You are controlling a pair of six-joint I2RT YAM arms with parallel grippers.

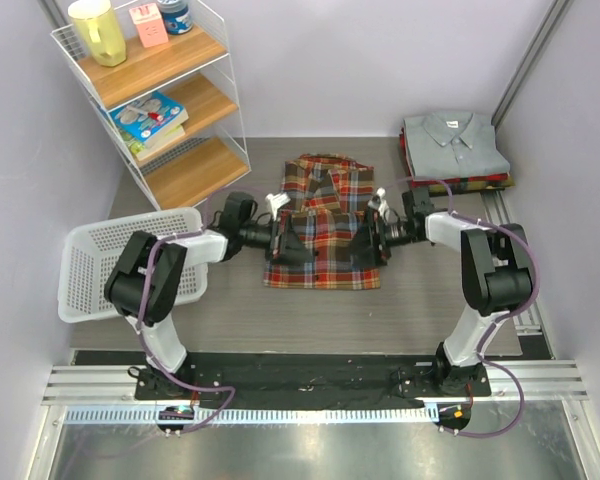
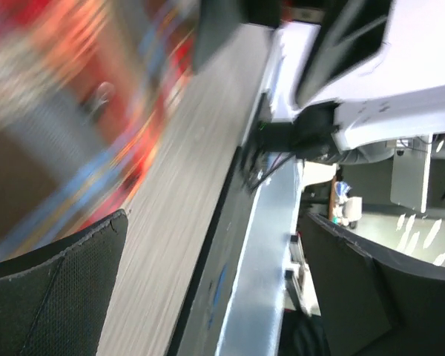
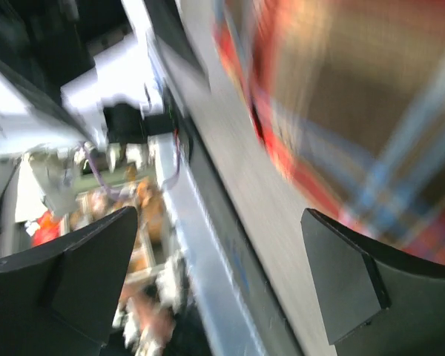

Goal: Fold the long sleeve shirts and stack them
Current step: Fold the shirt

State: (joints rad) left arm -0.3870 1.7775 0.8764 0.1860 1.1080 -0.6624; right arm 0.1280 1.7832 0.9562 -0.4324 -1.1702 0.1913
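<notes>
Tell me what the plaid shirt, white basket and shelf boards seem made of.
Plaid shirt: soft woven cloth, matte, probably flannel; it drapes flat.
White basket: likely moulded plastic, from its even lattice walls.
Shelf boards: wood or wood-look, warm brown, matte.

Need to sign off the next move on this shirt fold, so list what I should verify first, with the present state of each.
1. Left hand open and empty: ok.
2. Right hand open and empty: ok.
3. Hands at opposite side edges of the plaid flannel shirt: ok.
4. Hands touching the cloth: cannot tell; the cloth is blurred in both wrist views.
5. Plaid shirt flat on the table, no sleeve sticking out: ok.
6. Grey collared shirt tops the folded pile at far right, tidy: ok.
</notes>
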